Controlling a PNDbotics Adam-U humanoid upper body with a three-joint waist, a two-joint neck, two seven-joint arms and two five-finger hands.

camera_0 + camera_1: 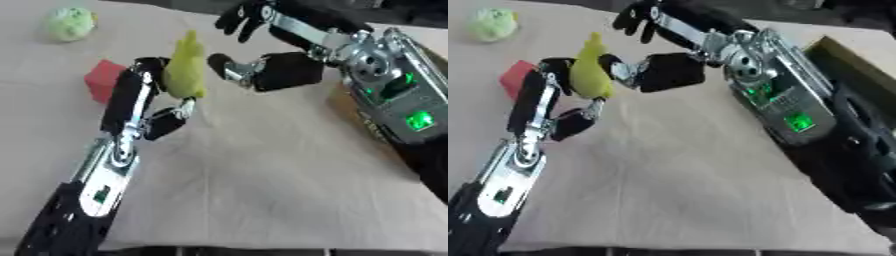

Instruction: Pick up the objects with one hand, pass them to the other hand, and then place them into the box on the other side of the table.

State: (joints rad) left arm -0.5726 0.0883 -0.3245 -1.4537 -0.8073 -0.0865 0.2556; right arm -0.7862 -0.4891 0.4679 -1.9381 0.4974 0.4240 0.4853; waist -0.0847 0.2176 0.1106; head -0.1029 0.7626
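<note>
my left hand (144,95) pinches the yellow pear-shaped toy (185,67) above the table, it seems light and smooth, so my spread right hand (262,70) should take its narrow upper end.

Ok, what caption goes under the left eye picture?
Left hand holds up a yellow pear-shaped object toward the open right hand.

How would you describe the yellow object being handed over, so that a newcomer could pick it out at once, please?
Start at the robot's left hand, raised over the beige table. The yellow pear-shaped object stands upright in its fingers, with the right hand open beside it. Unlike the red block and pale green ball behind, it is off the table.
</note>
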